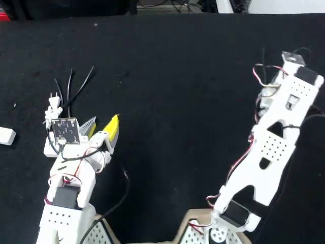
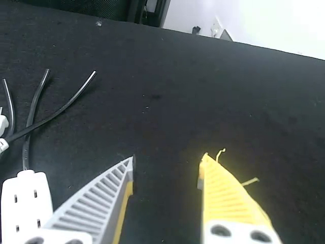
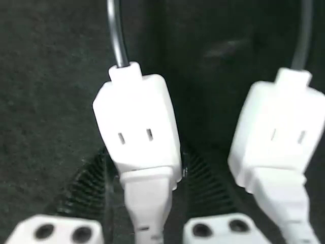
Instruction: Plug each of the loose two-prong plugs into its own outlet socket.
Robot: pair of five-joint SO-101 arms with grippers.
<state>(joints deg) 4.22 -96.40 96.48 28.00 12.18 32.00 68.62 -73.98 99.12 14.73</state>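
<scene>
Left tool (image 2: 165,162) gapes half open beside a white outlet socket (image 2: 25,203) on the black tabletop (image 2: 203,91); right tool (image 3: 144,165) sits at a seated plug (image 3: 147,203), grip impossible to tell.

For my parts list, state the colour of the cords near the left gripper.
Black cords; left wrist view.

Black cloth table (image 1: 177,76) stretching wide here, matte and slightly fuzzy (one pale speck (image 1: 95,24) sitting on it toward the far left). Past the far edge, there's a white wall (image 1: 284,5) on the right, a dark furniture leg (image 2: 150,10) left of it, and a red sliver (image 1: 3,16) tucked at the far-left corner.
</scene>
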